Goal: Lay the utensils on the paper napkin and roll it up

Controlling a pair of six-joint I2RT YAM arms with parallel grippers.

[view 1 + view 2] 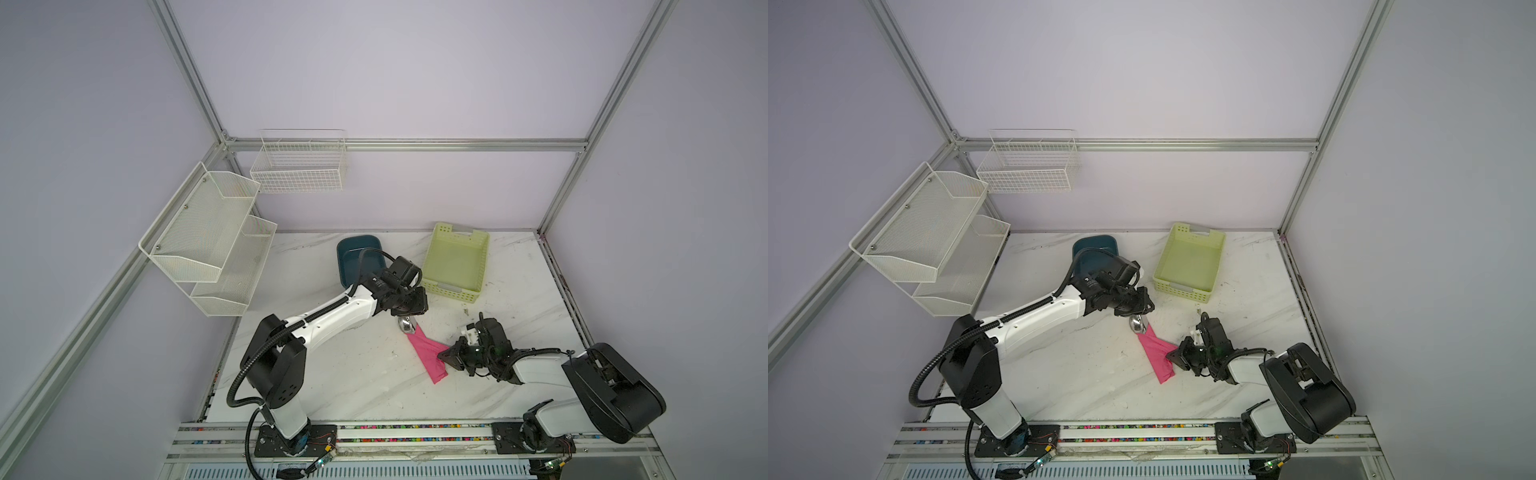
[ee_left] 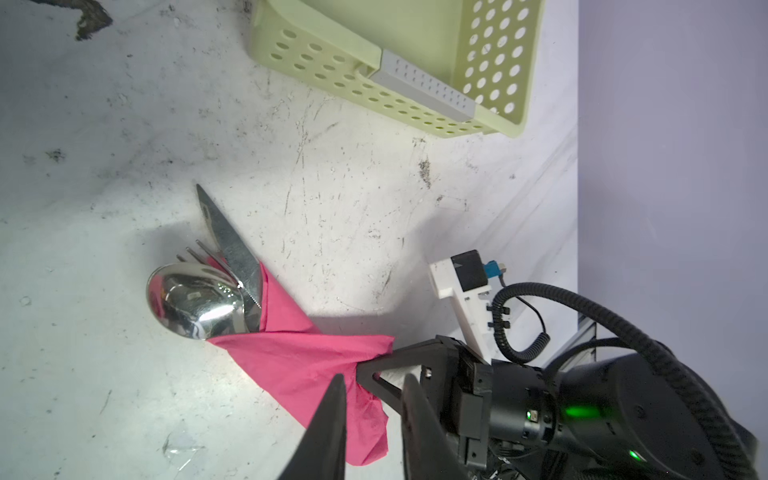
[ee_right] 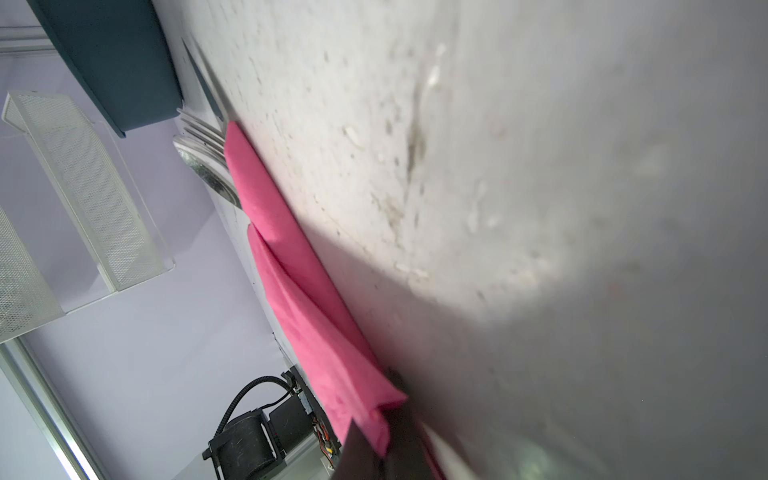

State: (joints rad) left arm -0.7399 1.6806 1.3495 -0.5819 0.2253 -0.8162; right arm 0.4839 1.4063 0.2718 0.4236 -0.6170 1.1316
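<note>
Left arm (image 1: 328,316): stretched forward, wrist tipped down.
Left gripper (image 2: 372,382): raised, jaws slightly parted, empty.
Right gripper (image 1: 442,356): low, clamped on napkin (image 2: 299,357).

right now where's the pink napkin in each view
top view: napkin just right of centre, lower half
top view: napkin at centre, lower half
left wrist: napkin next to the spoon
right wrist: napkin a diagonal band mid-picture
shared landmark: spoon bowl at its end

The white marble-patterned counter (image 1: 332,374) is scuffed and stained. Near its back edge sit a dark teal tub (image 1: 353,257) and, toward the right back corner, a pale green perforated basket (image 1: 451,291). Around the middle lies a pink paper napkin (image 1: 428,357) wrapped round the spoon (image 2: 195,303), fork (image 2: 203,252) and knife (image 2: 228,237), whose heads stick out.
</note>
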